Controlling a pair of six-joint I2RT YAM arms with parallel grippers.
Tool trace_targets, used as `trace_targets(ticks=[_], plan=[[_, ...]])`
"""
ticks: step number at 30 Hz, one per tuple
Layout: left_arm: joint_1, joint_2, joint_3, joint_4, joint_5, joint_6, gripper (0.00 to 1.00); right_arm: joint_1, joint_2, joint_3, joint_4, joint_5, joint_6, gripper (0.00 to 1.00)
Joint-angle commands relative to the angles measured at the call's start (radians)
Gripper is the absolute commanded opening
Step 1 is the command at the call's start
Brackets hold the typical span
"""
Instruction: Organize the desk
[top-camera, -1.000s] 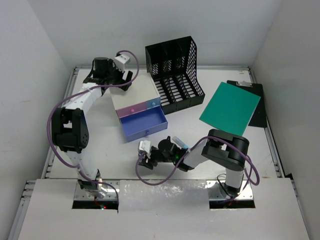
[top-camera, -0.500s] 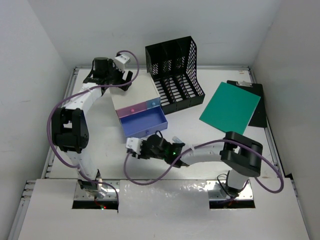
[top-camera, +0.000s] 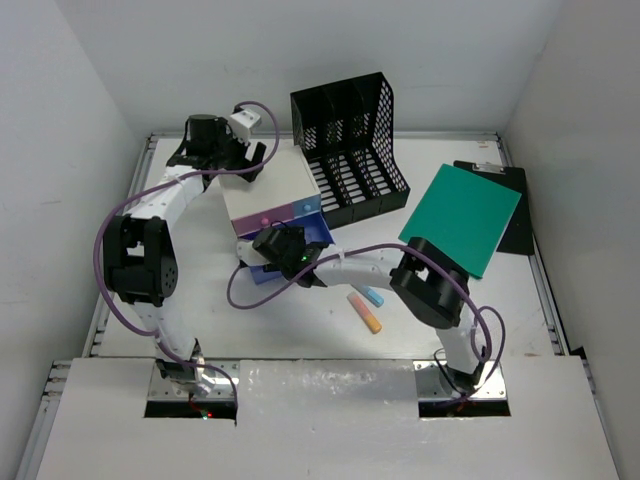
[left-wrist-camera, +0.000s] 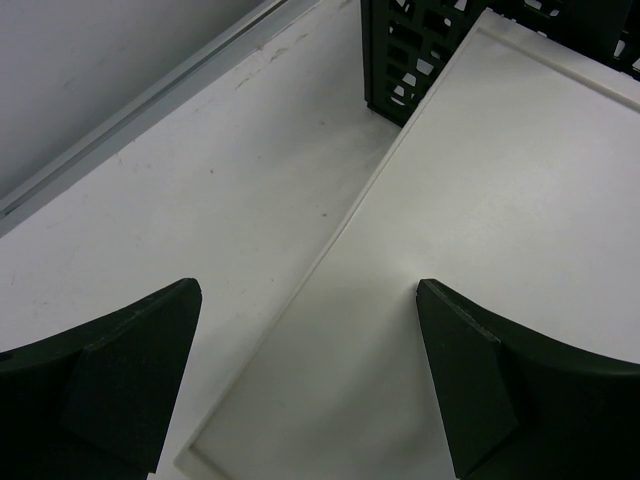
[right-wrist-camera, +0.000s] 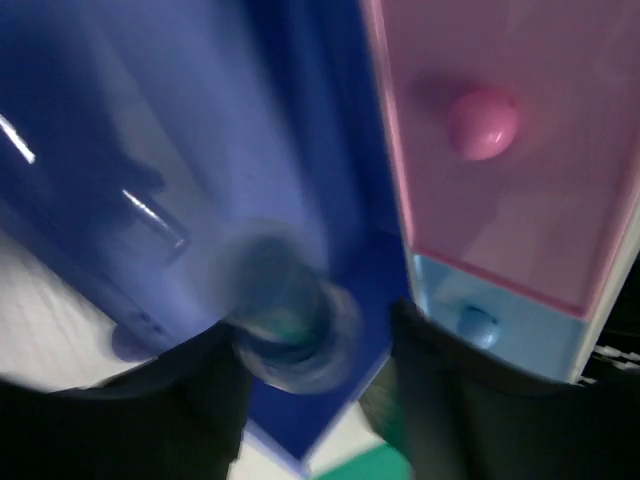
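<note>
Far left, the left gripper (left-wrist-camera: 307, 325) hangs with its jaws spread wide and nothing between them, poised over the left edge of the white drawer box (top-camera: 268, 185). My read is that it's parked there to steady the box if the drawer gets shoved. The desk (top-camera: 300, 345) stretches out under everything, rails along its edges.

Moving right, the right gripper (right-wrist-camera: 305, 335) reaches across and dips at the open blue drawer (right-wrist-camera: 150, 150), just below the pink drawer (right-wrist-camera: 500, 190). The wrist view is smeared. There's a dark round object (right-wrist-camera: 285, 315) between the fingers, but I can't tell whether they're clamped on it or letting go. It looks like a drop-off into the drawer.

Right of that, near the arm, a blue stick (top-camera: 372, 297) and an orange stick (top-camera: 366, 316) lie loose on the desk, likely next to be tidied. The right forearm sweeps just beside them, so there's a risk of a knock.

Far centre stands the black mesh file rack (top-camera: 350, 140). Far right, a green folder (top-camera: 462, 215) lies on a black clipboard (top-camera: 515, 225).
</note>
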Motion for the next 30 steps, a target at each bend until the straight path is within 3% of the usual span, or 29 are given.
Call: trace_targets(ticks=[1, 4, 11, 15, 16, 19, 21, 30], plan=[[0.002, 0.024, -0.019, -0.162, -0.039, 0.046, 0.88, -0.001, 0.006, 0.063, -0.078, 0.035, -0.046, 0.63], [0.002, 0.03, -0.016, -0.162, -0.039, 0.046, 0.88, -0.001, 0.003, 0.077, -0.085, 0.046, -0.02, 0.73], [0.002, 0.036, -0.006, -0.165, -0.033, 0.041, 0.88, -0.021, -0.129, -0.012, 0.048, 0.013, 0.133, 0.74], [0.002, 0.036, -0.008, -0.165, -0.032, 0.043, 0.88, -0.122, -0.26, -0.186, 0.227, -0.204, 0.426, 0.6], [0.002, 0.036, -0.009, -0.164, -0.029, 0.041, 0.88, -0.148, -0.311, -0.232, 0.278, -0.232, 0.574, 0.52], [0.002, 0.042, -0.009, -0.162, -0.024, 0.039, 0.88, -0.236, -0.362, -0.398, 0.499, -0.258, 0.862, 0.41], [0.002, 0.047, -0.009, -0.162, -0.024, 0.038, 0.88, -0.262, -0.371, -0.447, 0.58, -0.225, 0.937, 0.36], [0.002, 0.05, -0.009, -0.161, -0.024, 0.036, 0.88, -0.268, -0.29, -0.427, 0.7, -0.215, 1.003, 0.37]])
